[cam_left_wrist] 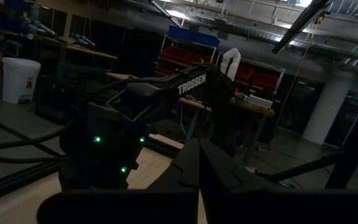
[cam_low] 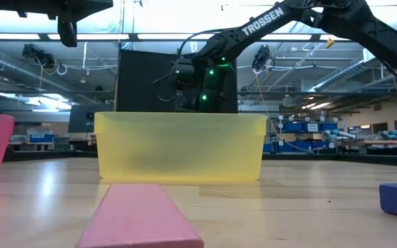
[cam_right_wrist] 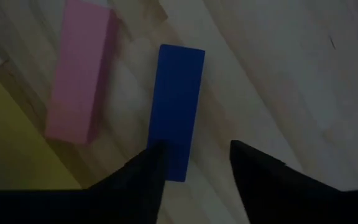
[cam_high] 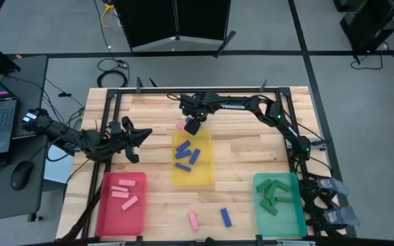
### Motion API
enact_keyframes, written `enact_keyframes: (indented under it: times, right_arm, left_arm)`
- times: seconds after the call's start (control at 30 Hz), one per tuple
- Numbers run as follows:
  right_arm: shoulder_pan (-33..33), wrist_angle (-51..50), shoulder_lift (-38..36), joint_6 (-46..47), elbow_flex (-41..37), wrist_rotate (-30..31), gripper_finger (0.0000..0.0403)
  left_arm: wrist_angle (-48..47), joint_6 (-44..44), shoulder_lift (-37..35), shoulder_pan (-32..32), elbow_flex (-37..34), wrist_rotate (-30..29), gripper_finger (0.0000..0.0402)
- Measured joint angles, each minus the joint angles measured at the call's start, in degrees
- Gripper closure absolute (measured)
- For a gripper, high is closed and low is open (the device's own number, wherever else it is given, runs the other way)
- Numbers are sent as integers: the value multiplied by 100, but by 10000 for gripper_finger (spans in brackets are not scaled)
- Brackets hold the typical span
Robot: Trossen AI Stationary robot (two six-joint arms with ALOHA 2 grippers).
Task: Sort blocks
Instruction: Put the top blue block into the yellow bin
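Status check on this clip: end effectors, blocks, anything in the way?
Right end effector open, low over a blue block behind the yellow tray. Left end effector shut, idle at table's left. Pink block lies alongside, apart.

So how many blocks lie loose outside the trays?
4. A pink block and a blue block near the front edge; a second pink block and second blue block beside the yellow tray, below the right gripper. Some may be hidden.

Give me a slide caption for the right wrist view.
Right gripper open over a blue block lying beside a pink block on the table, by the yellow tray.
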Motion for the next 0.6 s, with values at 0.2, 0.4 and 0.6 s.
enact_keyframes:
  times: [0.2, 0.4, 0.6]
  right_arm:
    - [-67, -10, 0, 58, 0, 6, 279]
    - [-110, -7, -102, -207, -7, 20, 303]
    - [-80, 624, -546, -433, 4, -200, 271]
  left_arm:
    - [0, 0, 0, 0, 0, -7, 396]
    - [2, -7, 0, 0, 0, -9, 396]
    - [0, -24, 0, 0, 0, -7, 396]
